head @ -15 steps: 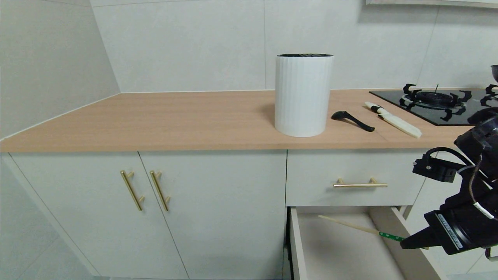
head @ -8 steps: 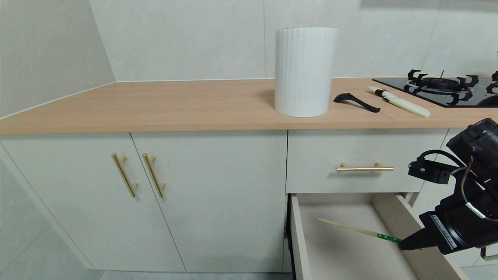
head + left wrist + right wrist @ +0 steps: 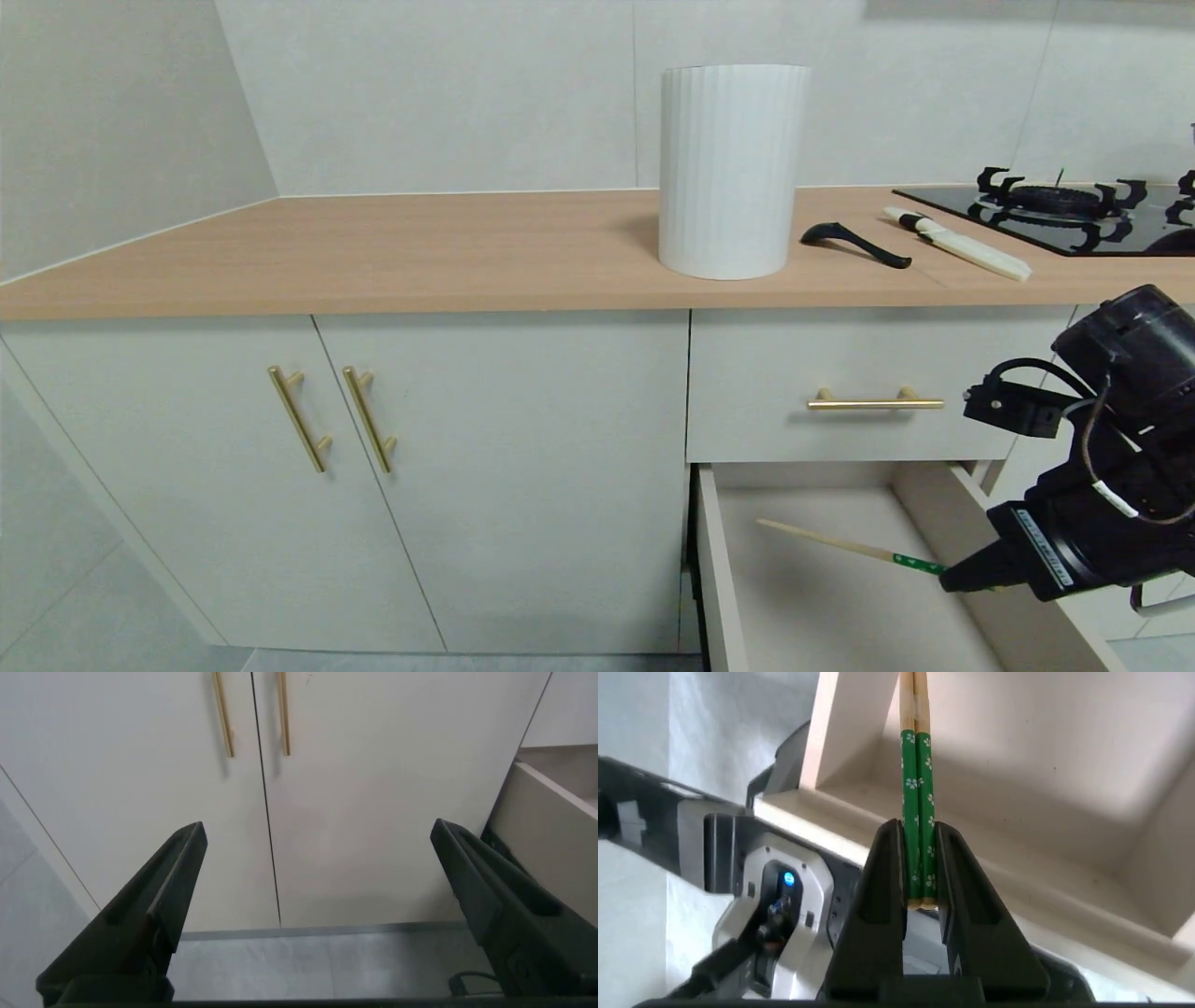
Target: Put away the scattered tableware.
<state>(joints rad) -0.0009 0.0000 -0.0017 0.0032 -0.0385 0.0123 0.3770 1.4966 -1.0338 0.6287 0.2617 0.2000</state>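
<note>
Holding the chopsticks (image 3: 845,546) by their green end, my right tool (image 3: 945,581) is clenched on the pair above the open drawer (image 3: 714,560), at about 5 o'clock in the head view. I think the grip is at the thick end on purpose: the long free part can then be laid flat on the drawer floor, while the tool itself is near the drawer's right wall. In the right wrist view the two sticks (image 3: 916,765) lie tight side by side between the fingers (image 3: 887,859), so they should go down together.

The long axis runs from 4 o'clock to 10 o'clock in the head view. The thin tips point to 10 o'clock, toward the back left of the drawer, and the pair is almost level. I cannot tell if the tips touch the drawer floor.

My left tool (image 3: 316,835) is released and grasps nothing, low before the cabinet doors (image 3: 374,793); I judge it is simply out of the way.

On the surface (image 3: 420,252) a black spoon (image 3: 854,245) and a sheathed knife (image 3: 957,254) lie at 3 o'clock of the white container (image 3: 731,168), not yet put away.
</note>
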